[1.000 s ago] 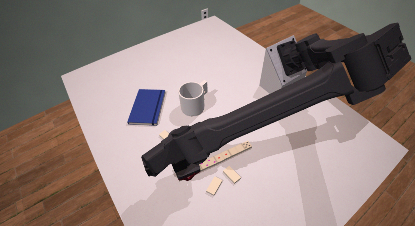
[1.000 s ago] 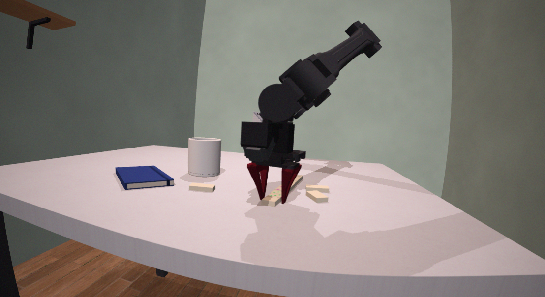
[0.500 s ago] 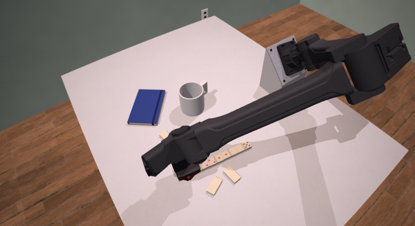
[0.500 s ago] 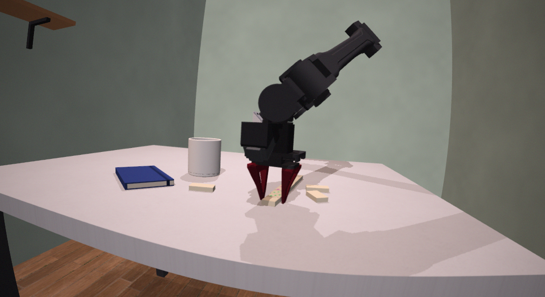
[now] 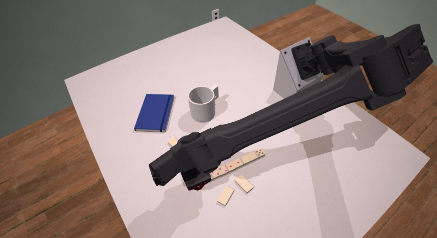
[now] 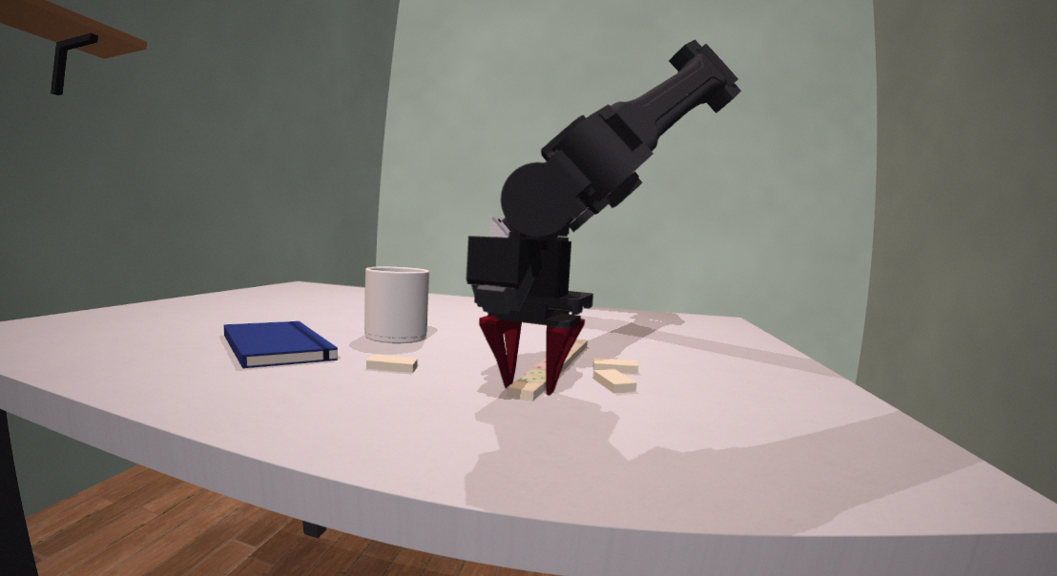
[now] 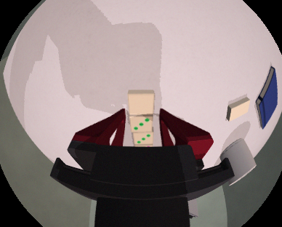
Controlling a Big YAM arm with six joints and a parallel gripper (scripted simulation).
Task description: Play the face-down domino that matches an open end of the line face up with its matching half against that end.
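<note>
Straddling the played domino (image 6: 528,392) (image 7: 141,105), your gripper (image 5: 198,186) (image 6: 528,389) (image 7: 142,113) stood partway open, a gap showing on each side, with nothing held between its fingers. You had that domino flat and face up at the near end of the line (image 5: 234,164) (image 6: 575,352) (image 7: 143,138) in the exterior view, its blank half outward and its three green pips toward the line's green three. The two looked in line, but you could not tell whether they truly touched. The arm hid that joint from you in the top view.

Two face-down dominoes, one (image 5: 243,183) (image 6: 615,365) near the other (image 5: 225,196) (image 6: 614,380), lay on one side of the line. Across it, you had a third face-down domino (image 5: 172,142) (image 6: 391,362) (image 7: 239,108) near the blue notebook (image 5: 154,112) (image 6: 277,341) (image 7: 269,98) and grey mug (image 5: 202,108) (image 6: 396,306) (image 7: 239,160).
</note>
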